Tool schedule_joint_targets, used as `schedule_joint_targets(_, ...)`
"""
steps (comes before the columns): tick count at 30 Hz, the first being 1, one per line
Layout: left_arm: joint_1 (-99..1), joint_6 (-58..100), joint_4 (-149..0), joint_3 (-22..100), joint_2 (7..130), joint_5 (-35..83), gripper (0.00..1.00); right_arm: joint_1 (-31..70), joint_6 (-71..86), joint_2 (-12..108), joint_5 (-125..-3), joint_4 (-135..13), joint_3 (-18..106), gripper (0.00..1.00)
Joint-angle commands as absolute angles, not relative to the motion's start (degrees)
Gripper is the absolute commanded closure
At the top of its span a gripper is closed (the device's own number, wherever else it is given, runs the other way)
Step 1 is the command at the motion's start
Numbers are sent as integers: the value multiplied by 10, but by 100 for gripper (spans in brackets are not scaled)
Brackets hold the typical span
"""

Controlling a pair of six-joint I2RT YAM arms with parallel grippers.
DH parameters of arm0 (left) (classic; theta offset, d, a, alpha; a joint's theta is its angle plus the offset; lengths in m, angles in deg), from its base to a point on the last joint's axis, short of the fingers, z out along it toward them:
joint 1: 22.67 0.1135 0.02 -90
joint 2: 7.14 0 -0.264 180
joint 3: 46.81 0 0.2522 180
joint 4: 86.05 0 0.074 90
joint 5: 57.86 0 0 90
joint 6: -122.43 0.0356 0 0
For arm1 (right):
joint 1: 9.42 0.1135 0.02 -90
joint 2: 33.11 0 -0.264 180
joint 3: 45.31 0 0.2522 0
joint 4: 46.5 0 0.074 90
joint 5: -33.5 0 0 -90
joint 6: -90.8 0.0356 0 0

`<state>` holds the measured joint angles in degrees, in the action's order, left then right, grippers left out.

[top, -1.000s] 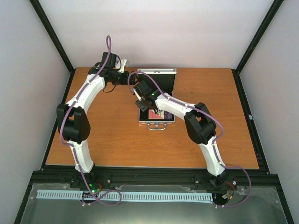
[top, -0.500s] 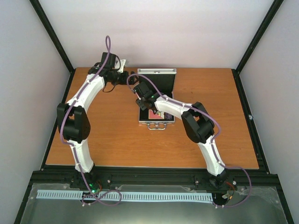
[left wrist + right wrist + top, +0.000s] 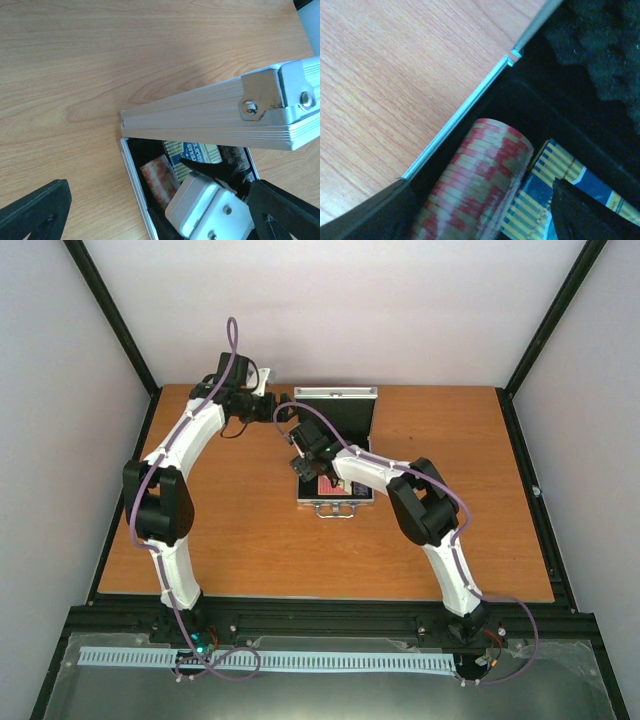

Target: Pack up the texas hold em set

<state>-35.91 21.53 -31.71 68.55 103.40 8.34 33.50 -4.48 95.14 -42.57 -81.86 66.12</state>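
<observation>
The silver case [image 3: 335, 502] lies open mid-table with its lid [image 3: 337, 394] upright. My right gripper [image 3: 305, 464] reaches into the case's left side. In the right wrist view its fingers [image 3: 590, 210] stand open on either side of a red-and-white chip stack [image 3: 480, 185], which lies on its side in the black lining beside a blue-and-yellow card deck [image 3: 555, 170]. My left gripper [image 3: 266, 404] hovers by the lid's left end, wide open with nothing held. Its view looks down on the lid [image 3: 215, 117], the chip stack [image 3: 159, 181] and the deck [image 3: 195, 152].
The case's aluminium rim [image 3: 460, 120] runs just left of the chip stack, with bare wooden table [image 3: 395, 75] beyond it. Black foam [image 3: 605, 50] lines the lid. The right arm's wrist housing [image 3: 205, 210] fills the space over the case in the left wrist view.
The right gripper's jaws have widened around the chip stack, and the right wrist has shifted slightly left over the case. The left arm has not moved.
</observation>
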Motion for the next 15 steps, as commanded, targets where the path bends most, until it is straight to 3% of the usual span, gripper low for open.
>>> schedule_joint_targets(1,-360,225,-293,693,1028,74,0,322,-16,944,-475,-872,664,19)
schedule_joint_targets(10,-360,224,-290,706,1028,70,0,322,7,884,-496,-920,668,7)
schedule_joint_targets(11,-360,223,-290,707,1029,70,0,322,9,874,-495,-926,668,2)
schedule_joint_targets(15,-360,222,-292,708,1030,66,0,322,14,837,-493,-956,662,0)
